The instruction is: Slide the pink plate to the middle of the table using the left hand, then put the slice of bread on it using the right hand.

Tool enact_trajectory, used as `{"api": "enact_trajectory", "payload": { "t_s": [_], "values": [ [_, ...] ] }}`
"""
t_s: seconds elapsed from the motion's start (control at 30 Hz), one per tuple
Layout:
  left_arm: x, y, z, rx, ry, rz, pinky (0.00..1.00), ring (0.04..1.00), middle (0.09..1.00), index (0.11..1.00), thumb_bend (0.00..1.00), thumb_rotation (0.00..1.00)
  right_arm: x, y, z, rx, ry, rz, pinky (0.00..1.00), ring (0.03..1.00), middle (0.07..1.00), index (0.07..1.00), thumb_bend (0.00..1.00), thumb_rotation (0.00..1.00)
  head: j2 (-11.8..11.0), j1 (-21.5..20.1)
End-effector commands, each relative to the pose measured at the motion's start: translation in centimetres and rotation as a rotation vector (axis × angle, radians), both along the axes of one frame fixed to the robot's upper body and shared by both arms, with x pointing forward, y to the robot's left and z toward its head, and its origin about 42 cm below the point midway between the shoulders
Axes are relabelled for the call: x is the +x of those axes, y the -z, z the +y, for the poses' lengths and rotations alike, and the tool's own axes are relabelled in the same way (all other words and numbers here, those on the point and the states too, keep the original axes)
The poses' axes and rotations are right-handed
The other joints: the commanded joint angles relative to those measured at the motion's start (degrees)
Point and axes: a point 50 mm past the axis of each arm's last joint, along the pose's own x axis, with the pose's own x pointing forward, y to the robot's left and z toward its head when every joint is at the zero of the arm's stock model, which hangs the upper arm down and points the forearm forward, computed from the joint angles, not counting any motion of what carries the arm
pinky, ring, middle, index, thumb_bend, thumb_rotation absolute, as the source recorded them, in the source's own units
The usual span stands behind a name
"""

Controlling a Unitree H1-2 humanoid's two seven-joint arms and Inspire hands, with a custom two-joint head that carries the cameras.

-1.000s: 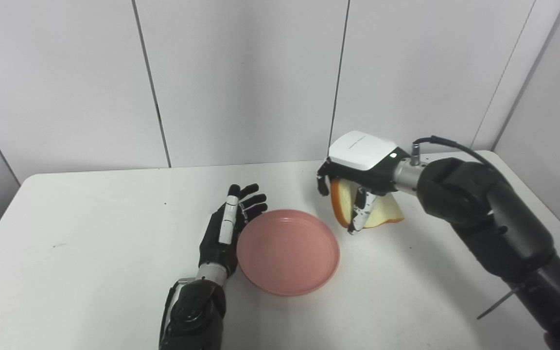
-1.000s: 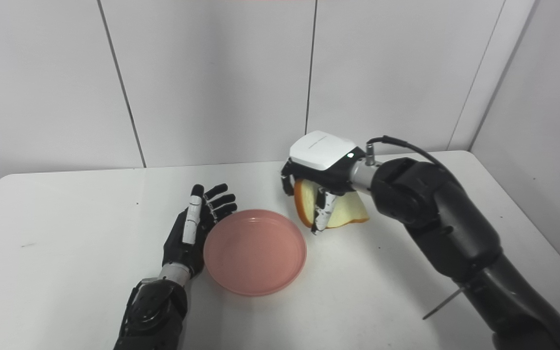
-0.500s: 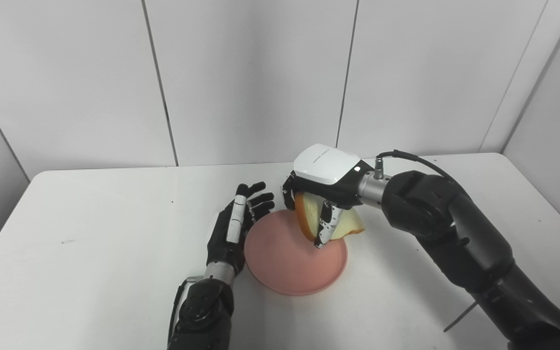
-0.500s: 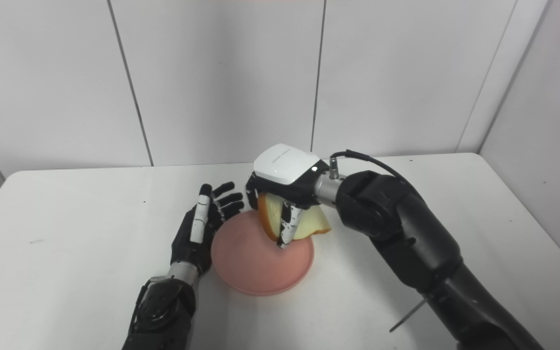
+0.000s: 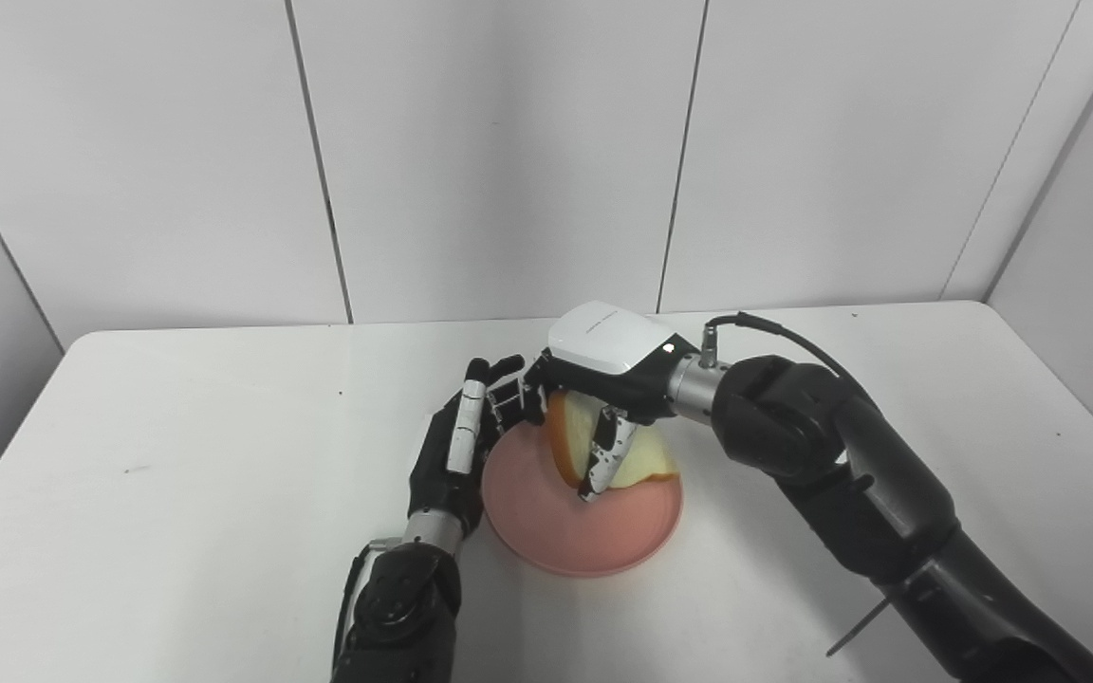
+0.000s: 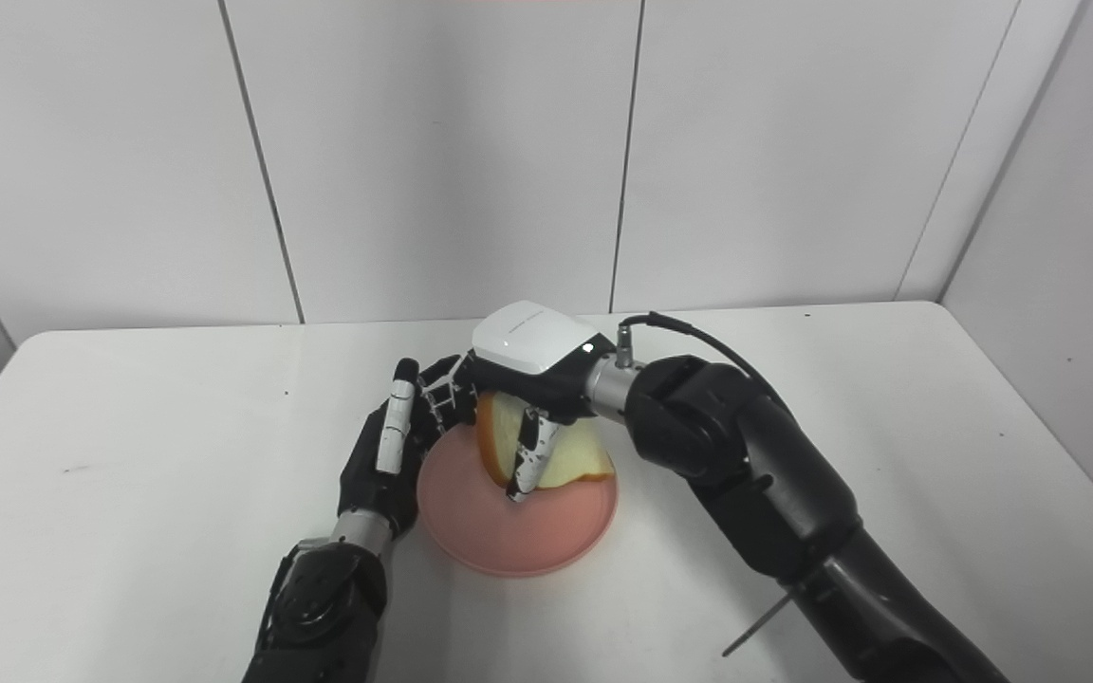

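Note:
The pink plate (image 5: 561,536) lies near the middle of the white table. My left hand (image 5: 456,446) is open, fingers apart and pointing away, edge-on against the plate's left rim. My right hand (image 5: 603,379) is shut on the slice of bread (image 5: 570,441), a pale slice with an orange-brown crust, bent between the fingers. It holds the slice over the plate's far half, and the slice's lower edge is at or just above the plate surface. The same scene shows in the right eye view, with the bread (image 6: 499,441) over the plate (image 6: 494,536).
The white table (image 5: 176,455) ends at a wall of white panels behind. A thin grey rod (image 5: 855,628) sticks out from my right forearm near the table's front right.
My right hand has carried the bread leftward and down, from beside the plate to over it. The camera has shifted a little. My left hand has stayed against the plate's rim.

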Motion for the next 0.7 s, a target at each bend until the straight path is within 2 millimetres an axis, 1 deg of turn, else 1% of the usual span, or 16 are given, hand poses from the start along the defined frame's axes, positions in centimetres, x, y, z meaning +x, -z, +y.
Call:
{"api": "enact_trajectory", "payload": {
  "t_s": [0.0, 0.17, 0.23, 0.3, 0.37, 0.4, 0.43, 0.47, 0.5, 0.53, 0.57, 0.6, 0.63, 0.67],
  "values": [
    [-2.1, 4.4, -0.1, 0.024, 0.012, 0.19, 0.79, 0.725, 0.716, 0.694, 0.83, 0.88, 0.2, -2.1, 0.8, 0.042, -0.054, -0.083, 0.35, 0.416, 0.468, 0.496, 0.53, 0.0, 0.0, 0.0],
    [-2.1, 4.3, -0.3, 0.036, 0.011, 0.188, 0.78, 0.718, 0.71, 0.688, 0.83, 0.9, 0.0, -1.6, 1.1, 0.052, -0.08, -0.092, 0.37, 0.421, 0.468, 0.497, 0.53, 0.0, 0.2, 0.3],
    [-2.1, 4.3, -0.4, 0.034, 0.011, 0.187, 0.78, 0.718, 0.706, 0.68, 0.82, 0.9, 0.0, -1.5, 1.1, 0.051, -0.088, -0.099, 0.39, 0.432, 0.473, 0.493, 0.53, 0.0, 0.2, 0.2],
    [-2.1, 4.3, -0.4, 0.031, 0.01, 0.187, 0.77, 0.715, 0.705, 0.68, 0.82, 0.9, 0.1, -1.2, 1.0, 0.05, -0.096, -0.106, 0.41, 0.446, 0.479, 0.49, 0.53, 0.0, 0.3, 0.1],
    [-2.1, 4.2, -0.4, 0.026, 0.008, 0.191, 0.76, 0.714, 0.708, 0.684, 0.82, 0.9, 0.3, -1.0, 0.8, 0.05, -0.101, -0.11, 0.44, 0.472, 0.483, 0.494, 0.53, 0.0, 0.4, 0.0],
    [-2.1, 4.2, -0.4, 0.027, 0.009, 0.191, 0.76, 0.717, 0.711, 0.69, 0.82, 0.9, 0.3, -0.9, 0.8, 0.051, -0.096, -0.106, 0.46, 0.501, 0.488, 0.495, 0.53, 0.01, 0.4, 0.0],
    [-2.1, 4.2, -0.4, 0.03, 0.011, 0.191, 0.76, 0.717, 0.712, 0.691, 0.82, 0.9, 0.3, -0.8, 0.8, 0.054, -0.084, -0.096, 0.46, 0.506, 0.489, 0.495, 0.53, 0.01, 0.4, 0.0],
    [-2.1, 4.2, -0.4, 0.035, 0.012, 0.19, 0.76, 0.72, 0.717, 0.694, 0.82, 0.9, 0.3, -0.7, 0.7, 0.055, -0.073, -0.086, 0.49, 0.537, 0.55, 0.495, 0.53, 0.08, 0.5, 0.0],
    [-2.1, 4.2, -0.4, 0.038, 0.012, 0.189, 0.76, 0.724, 0.728, 0.701, 0.82, 0.91, 0.3, -0.7, 0.7, 0.056, -0.065, -0.079, 0.51, 0.569, 0.598, 0.57, 0.78, 0.18, 0.5, 0.0],
    [-2.1, 4.2, -0.4, 0.042, 0.014, 0.185, 0.76, 0.726, 0.732, 0.703, 0.82, 0.91, 0.2, -0.7, 0.7, 0.052, -0.046, -0.064, 0.52, 0.58, 0.615, 0.596, 0.87, 0.21, 0.5, 0.0],
    [-2.1, 4.2, -0.3, 0.044, 0.016, 0.182, 0.77, 0.73, 0.756, 0.716, 0.82, 0.92, 0.2, -0.7, 0.7, 0.049, -0.033, -0.055, 0.56, 0.633, 0.669, 0.646, 0.93, 0.28, 0.5, 0.0],
    [-2.1, 4.2, -0.3, 0.042, 0.017, 0.182, 0.78, 0.735, 0.772, 0.72, 0.82, 0.92, 0.1, -0.7, 0.7, 0.042, -0.017, -0.039, 0.6, 0.676, 0.712, 0.685, 0.97, 0.33, 0.6, 0.0],
    [-2.0, 4.2, -0.3, 0.04, 0.018, 0.183, 0.79, 0.74, 0.781, 0.715, 0.82, 0.92, 0.1, -0.7, 0.7, 0.038, -0.007, -0.028, 0.64, 0.716, 0.748, 0.719, 0.99, 0.37, 0.6, 0.0],
    [-2.0, 4.2, -0.3, 0.034, 0.018, 0.183, 0.79, 0.742, 0.784, 0.714, 0.82, 0.92, 0.1, -0.7, 0.6, 0.03, 0.0, -0.018, 0.65, 0.73, 0.76, 0.731, 1.0, 0.38, 0.7, -0.1]
  ]
}}
